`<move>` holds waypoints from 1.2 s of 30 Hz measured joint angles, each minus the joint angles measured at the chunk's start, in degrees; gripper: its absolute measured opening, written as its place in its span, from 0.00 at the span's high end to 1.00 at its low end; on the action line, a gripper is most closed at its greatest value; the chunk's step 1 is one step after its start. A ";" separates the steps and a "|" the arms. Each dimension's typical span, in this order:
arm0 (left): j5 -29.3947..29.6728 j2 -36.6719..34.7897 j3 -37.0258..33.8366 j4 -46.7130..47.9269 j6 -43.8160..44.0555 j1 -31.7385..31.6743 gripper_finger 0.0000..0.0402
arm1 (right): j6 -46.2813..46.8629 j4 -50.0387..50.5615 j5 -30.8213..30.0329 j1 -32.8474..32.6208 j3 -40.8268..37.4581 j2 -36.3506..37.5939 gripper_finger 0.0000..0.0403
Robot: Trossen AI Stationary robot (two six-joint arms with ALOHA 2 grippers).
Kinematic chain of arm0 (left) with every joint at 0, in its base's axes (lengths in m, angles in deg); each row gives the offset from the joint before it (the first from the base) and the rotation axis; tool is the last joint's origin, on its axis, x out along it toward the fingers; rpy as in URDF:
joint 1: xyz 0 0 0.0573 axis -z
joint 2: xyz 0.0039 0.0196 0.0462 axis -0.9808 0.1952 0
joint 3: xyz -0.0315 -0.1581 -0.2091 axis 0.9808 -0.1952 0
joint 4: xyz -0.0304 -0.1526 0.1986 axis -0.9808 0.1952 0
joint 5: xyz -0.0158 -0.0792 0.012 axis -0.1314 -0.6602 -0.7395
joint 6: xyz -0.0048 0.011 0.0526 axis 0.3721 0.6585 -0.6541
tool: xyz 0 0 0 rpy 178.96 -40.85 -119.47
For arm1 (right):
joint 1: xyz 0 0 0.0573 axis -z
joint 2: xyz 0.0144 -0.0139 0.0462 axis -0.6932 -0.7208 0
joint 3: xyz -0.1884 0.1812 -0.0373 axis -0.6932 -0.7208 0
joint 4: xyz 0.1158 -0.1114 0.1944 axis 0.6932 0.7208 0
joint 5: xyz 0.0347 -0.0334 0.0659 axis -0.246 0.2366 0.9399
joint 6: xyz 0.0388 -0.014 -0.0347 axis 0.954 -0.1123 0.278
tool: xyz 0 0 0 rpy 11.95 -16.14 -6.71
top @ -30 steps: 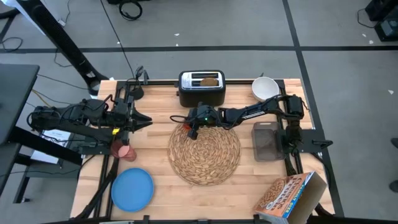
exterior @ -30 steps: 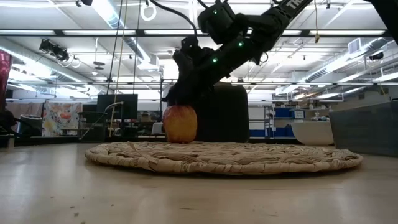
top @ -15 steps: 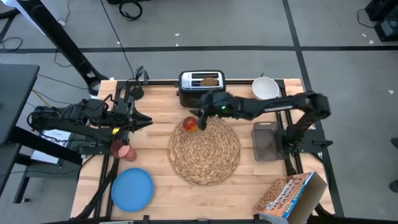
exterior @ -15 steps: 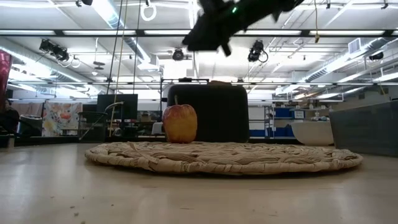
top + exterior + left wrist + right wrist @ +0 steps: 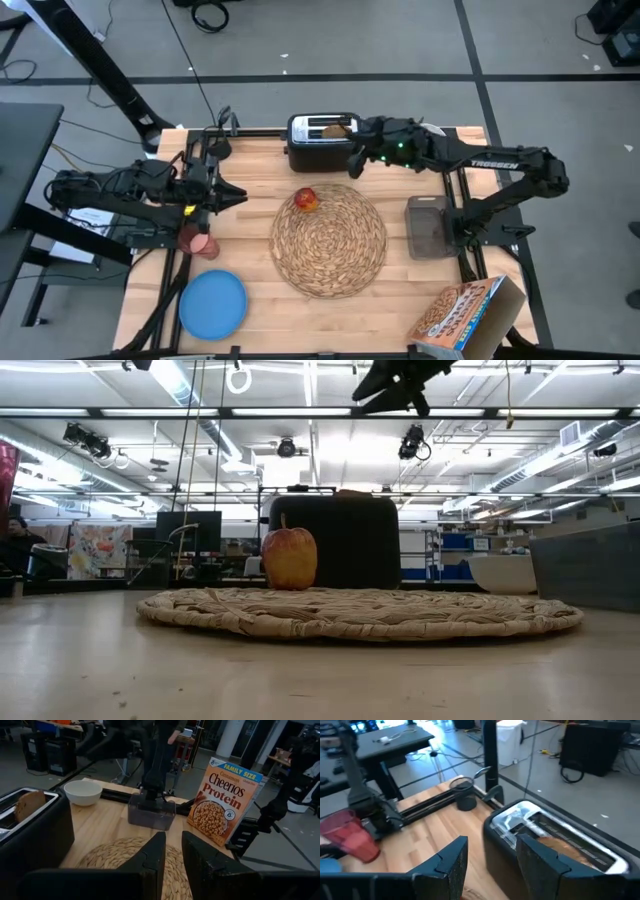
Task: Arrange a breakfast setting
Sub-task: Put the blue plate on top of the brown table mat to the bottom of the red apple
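My right gripper (image 5: pixel 352 166) hovers empty, fingers parted, beside the toaster (image 5: pixel 323 141) (apple (image 5: pixel 306 200) below on the placemat (image 5: pixel 330 240)).

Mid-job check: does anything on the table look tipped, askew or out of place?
One thing: the cereal box stands by the table's near right corner, angled to the edges. Otherwise the apple stands upright on the woven placemat, near its edge toward the toaster, and the white bowl sits upright.
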 joint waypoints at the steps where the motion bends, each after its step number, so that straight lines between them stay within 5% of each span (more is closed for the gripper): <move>1: 0.00 0.51 0.00 -0.46 -0.05 0.00 0.82 | -0.07 0.11 0.10 0.29 -0.01 0.15 0.56; 7: -4.10 5.73 2.65 -2.03 1.64 1.02 0.82 | -4.01 1.16 2.13 -0.05 -0.02 1.17 0.56; 13: -6.45 15.38 16.88 12.86 7.50 8.48 0.82 | -6.79 3.93 3.21 -2.18 -0.02 2.23 0.56; 19: -7.96 25.36 25.36 25.66 28.51 19.20 0.82 | -10.33 4.34 3.29 -3.07 -0.02 2.40 0.56; 27: -8.50 35.77 25.86 26.06 60.64 32.10 0.83 | -15.97 4.32 8.49 -4.01 -0.02 2.41 0.56; 36: -8.11 48.50 25.81 37.31 79.28 41.67 0.82 | -14.14 4.93 2.85 -19.25 -0.02 2.41 0.56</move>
